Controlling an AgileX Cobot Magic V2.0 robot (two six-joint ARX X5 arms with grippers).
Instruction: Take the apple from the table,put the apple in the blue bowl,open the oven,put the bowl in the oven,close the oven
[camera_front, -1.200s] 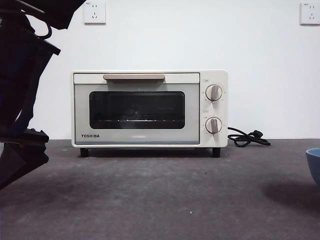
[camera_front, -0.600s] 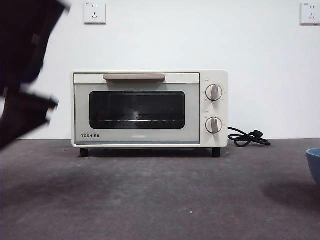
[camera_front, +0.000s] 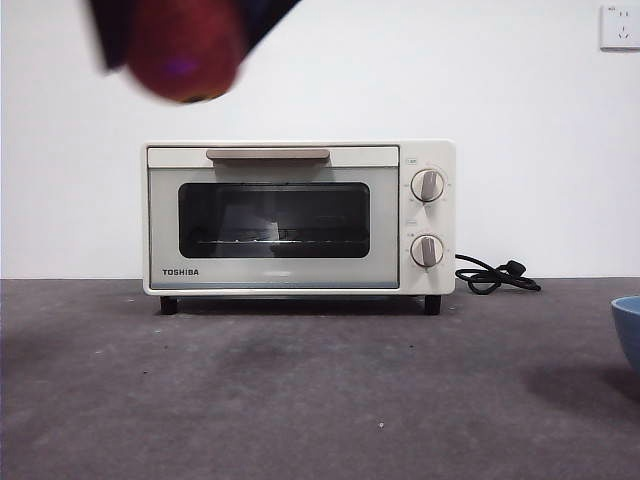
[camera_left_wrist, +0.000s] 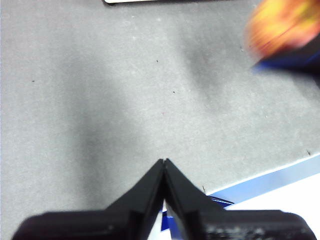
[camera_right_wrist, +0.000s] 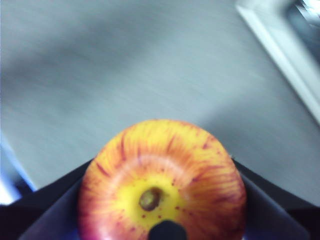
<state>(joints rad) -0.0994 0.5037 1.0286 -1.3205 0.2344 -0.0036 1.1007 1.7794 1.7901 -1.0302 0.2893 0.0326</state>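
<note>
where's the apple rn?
Off the table: the apple is held in the right gripper, and in the front view it hangs blurred at the top left, above the oven and far from the blue bowl at the right edge.

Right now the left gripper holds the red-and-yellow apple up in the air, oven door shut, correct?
Not the left: the right gripper holds the red-and-yellow apple, as the right wrist view shows. The left gripper is shut on nothing. The cream oven door is shut.

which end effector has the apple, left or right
The right end effector: the apple sits clamped between its jaws, carried high in front of the oven. The left end effector is shut on nothing, over bare table.
</note>
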